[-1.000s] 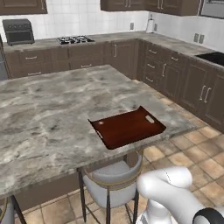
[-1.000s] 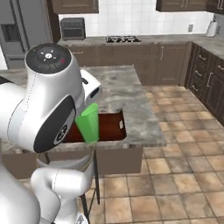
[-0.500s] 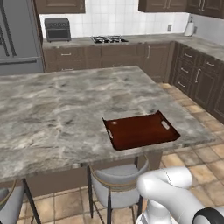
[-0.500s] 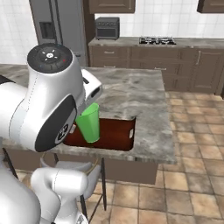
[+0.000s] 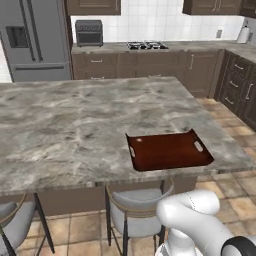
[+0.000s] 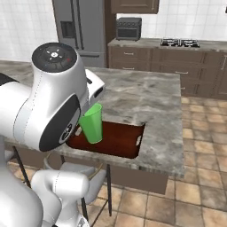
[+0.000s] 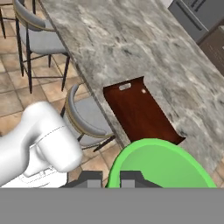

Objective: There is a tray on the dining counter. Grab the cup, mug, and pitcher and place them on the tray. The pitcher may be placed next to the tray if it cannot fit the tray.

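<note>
Right base view has the green cup [image 6: 92, 123] carried upright in the closed hand [image 7: 110, 178], held in the air on the near side of the table [image 6: 150, 95] with the red-brown tray [image 6: 116, 139] showing behind it. My worry is the drop — released from this height or short of the edge, the cup could miss the tray or tip on its low rim. With only 1 side of the rim pinched, the cup might also slip if the arm swings fast.

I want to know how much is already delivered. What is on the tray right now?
Nothing rests on the tray: its dark red-brown floor is bare in the left base view. In the right base view the arm and the held green cup cover part of its left end.
</note>
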